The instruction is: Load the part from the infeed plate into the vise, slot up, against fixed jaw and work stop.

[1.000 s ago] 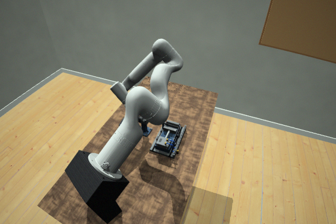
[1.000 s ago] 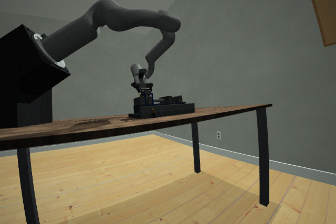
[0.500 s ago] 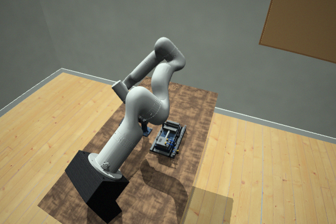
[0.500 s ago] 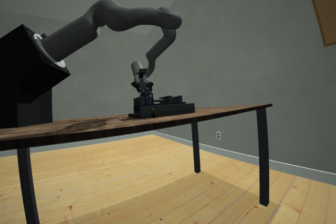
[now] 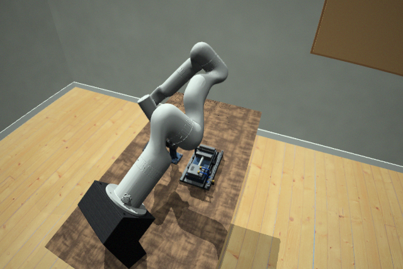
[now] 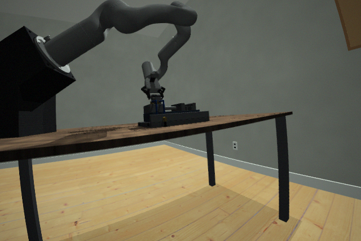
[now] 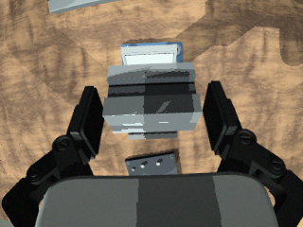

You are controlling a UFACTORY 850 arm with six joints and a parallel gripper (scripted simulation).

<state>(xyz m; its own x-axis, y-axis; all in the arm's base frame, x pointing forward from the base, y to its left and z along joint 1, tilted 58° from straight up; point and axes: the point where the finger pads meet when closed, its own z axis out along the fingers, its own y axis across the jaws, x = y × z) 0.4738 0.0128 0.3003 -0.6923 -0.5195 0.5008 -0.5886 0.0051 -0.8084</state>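
In the wrist view the part, a grey block with a dark band across its top, lies between my fingers. My gripper is open, with one finger on each side of the block and a small gap on both sides. A blue-edged support shows just beyond the block, and a small grey plate lies under its near side. I cannot tell which of them the block rests on. In the exterior view my gripper points down just above the fixture.
The vise sits on its dark baseplate mid-table, with blue and yellow fittings at its near end. A blue stand shows beside the arm. The arm's black pedestal stands at the table's near end. The arm hides my gripper in the top view.
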